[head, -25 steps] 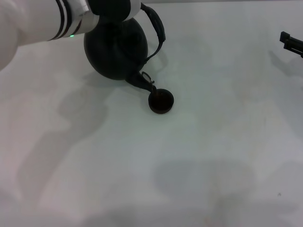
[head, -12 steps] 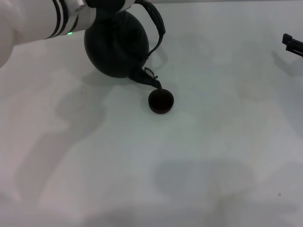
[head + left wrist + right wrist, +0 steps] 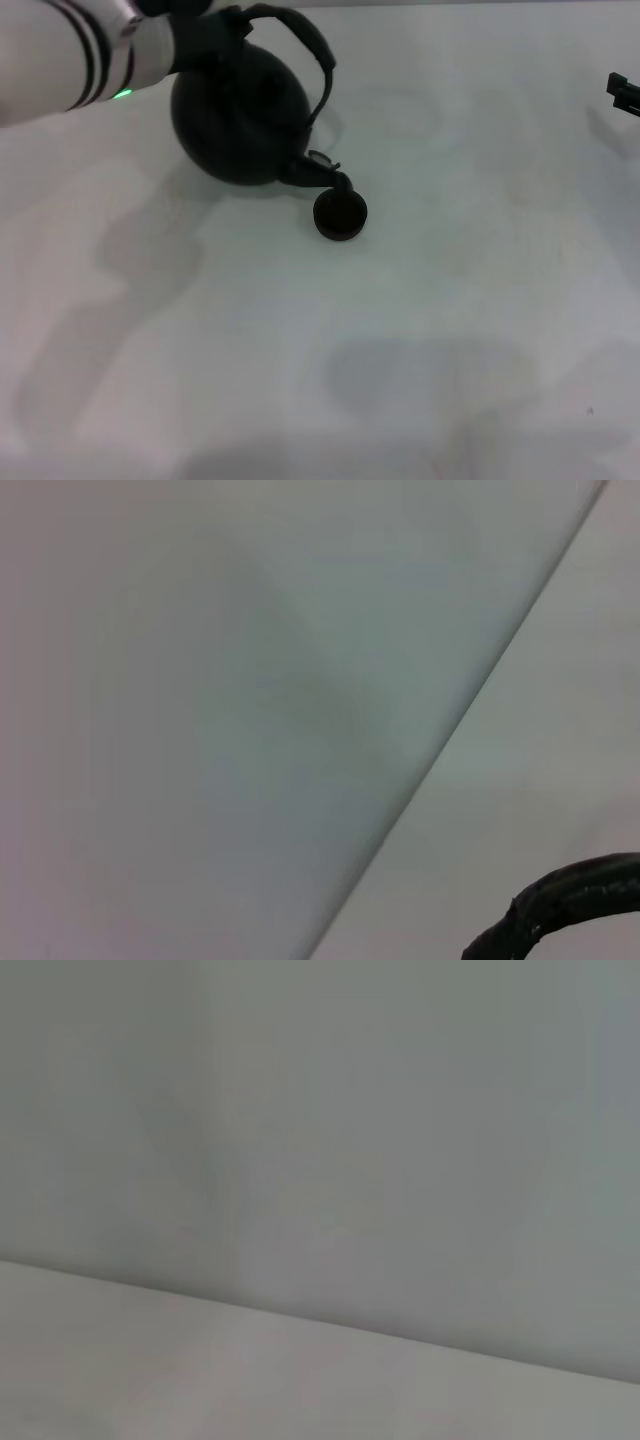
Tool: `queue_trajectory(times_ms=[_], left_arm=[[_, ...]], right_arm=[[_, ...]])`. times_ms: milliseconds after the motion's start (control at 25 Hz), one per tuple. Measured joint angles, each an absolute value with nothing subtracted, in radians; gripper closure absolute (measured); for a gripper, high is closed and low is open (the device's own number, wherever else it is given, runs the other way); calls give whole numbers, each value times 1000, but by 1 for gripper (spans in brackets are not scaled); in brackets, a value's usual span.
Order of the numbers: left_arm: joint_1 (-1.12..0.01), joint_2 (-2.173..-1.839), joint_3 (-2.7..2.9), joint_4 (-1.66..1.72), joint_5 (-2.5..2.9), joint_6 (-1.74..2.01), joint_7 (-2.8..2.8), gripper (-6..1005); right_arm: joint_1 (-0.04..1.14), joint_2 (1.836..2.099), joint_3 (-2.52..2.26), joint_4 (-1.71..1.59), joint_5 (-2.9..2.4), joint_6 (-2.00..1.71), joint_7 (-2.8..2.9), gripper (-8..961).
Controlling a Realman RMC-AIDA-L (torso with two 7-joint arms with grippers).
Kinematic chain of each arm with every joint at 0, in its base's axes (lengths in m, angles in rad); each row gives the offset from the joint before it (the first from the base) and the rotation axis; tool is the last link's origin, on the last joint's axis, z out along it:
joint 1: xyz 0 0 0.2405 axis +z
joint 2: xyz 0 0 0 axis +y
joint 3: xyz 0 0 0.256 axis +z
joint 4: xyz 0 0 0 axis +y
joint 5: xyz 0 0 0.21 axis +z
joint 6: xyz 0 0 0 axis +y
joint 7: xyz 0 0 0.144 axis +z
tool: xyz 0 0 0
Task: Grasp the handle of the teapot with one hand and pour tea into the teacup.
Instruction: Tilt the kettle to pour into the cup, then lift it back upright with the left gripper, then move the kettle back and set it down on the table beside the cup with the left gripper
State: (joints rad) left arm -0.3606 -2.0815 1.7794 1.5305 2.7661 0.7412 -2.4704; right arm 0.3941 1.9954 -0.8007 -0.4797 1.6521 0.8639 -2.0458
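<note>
The left arm is reaching in from the far left of the table (image 3: 420,330), and the left gripper (image 3: 205,25) is sitting at the far-left end of the handle (image 3: 310,45), above the teapot (image 3: 238,110); its fingers are clamped on the handle. The teapot is leaning toward the teacup (image 3: 340,214), its spout (image 3: 325,178) pointing down and right with the tip just over the cup's far-left rim. The teacup is standing upright on the table, just beside the pot. In the left wrist view a short dark arc of the handle (image 3: 560,905) is showing at one corner. The right gripper (image 3: 625,92) is lying parked at the far right edge, well apart from the pot; its finger state cannot be told.
</note>
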Motion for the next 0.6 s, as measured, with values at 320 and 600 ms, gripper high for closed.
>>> queue_trajectory(times_ms=[320,600], left_arm=[[-227,-2081,1683,1589,2752,719,-2587,899],[-107,-2076,1588,1568,2474,524,-2577,899]], right_arm=[[386,1995,-791,-477,1652,860,-2045,77],[387,1990,-792,-467,1652,859,-2045,77]])
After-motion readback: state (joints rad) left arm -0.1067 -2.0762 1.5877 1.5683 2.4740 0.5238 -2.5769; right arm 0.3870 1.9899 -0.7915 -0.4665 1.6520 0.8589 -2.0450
